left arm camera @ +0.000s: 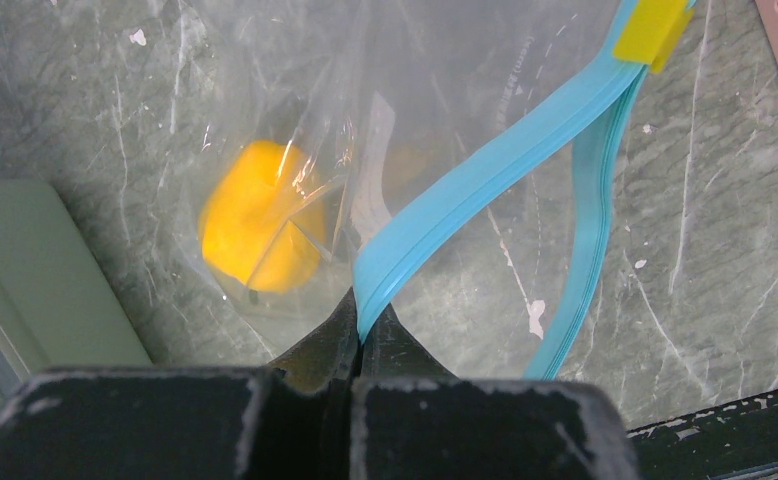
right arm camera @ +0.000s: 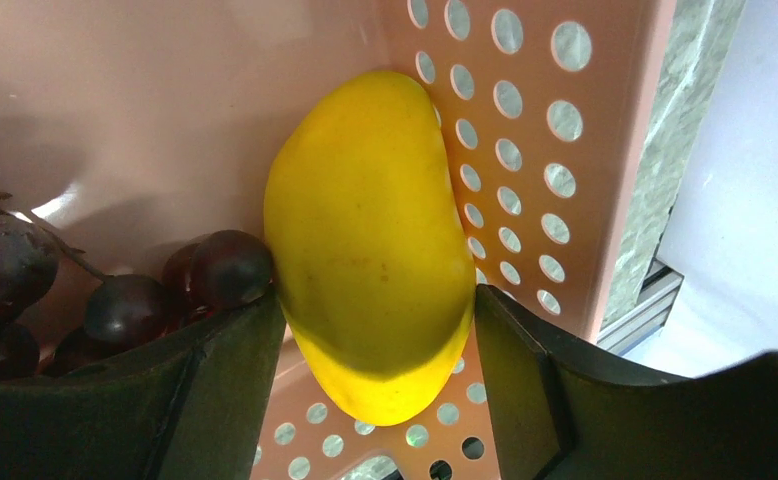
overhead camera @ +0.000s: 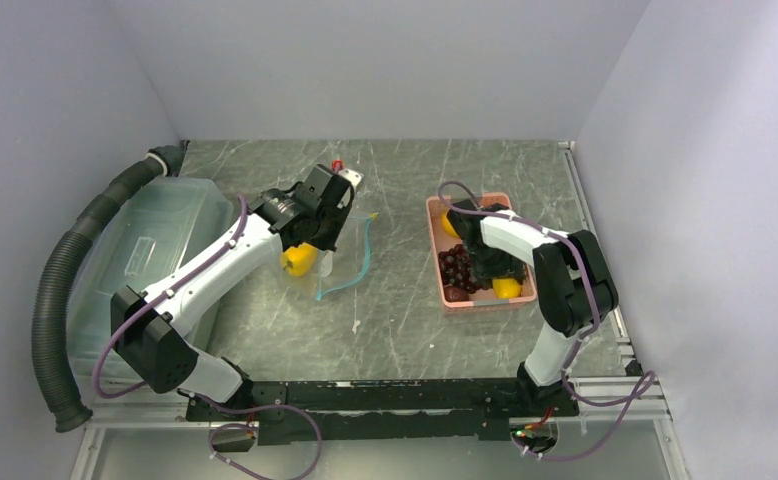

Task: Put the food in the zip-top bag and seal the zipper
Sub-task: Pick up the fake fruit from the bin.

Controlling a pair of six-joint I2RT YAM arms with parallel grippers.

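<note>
A: So, where does everything lie, biggest first?

B: Grey surface under it all. The bin sits far left beside the left arm and plays no part. The bag lies near the middle, and the basket is well apart to its right.

A: And the food?

B: One yellow piece is inside the bag, showing through the plastic. The rest is in the basket. The grapes are mid-basket and a yellowish piece is at the far end, half hidden by the arm. The oblong fruit is at the near end, against the perforated wall.

A: The end effectors?

B: The left end effector is pinched tight on the zipper, lifting one lip so the mouth gapes toward the basket. The right end effector stands wide astride the fruit, with a finger at each flank. I can't tell whether they're pressing it yet.

A: What does the next move turn on?

B: The fruit's long axis runs straight away from the wrist, between the fingers, so they'd close across its narrow width. The right arm is far nearer the fruit. The bag lies to that arm's left, so I'd judge the carry goes leftward into the held-open mouth. The basket wall crowding the right finger looks like the tight spot.
</note>
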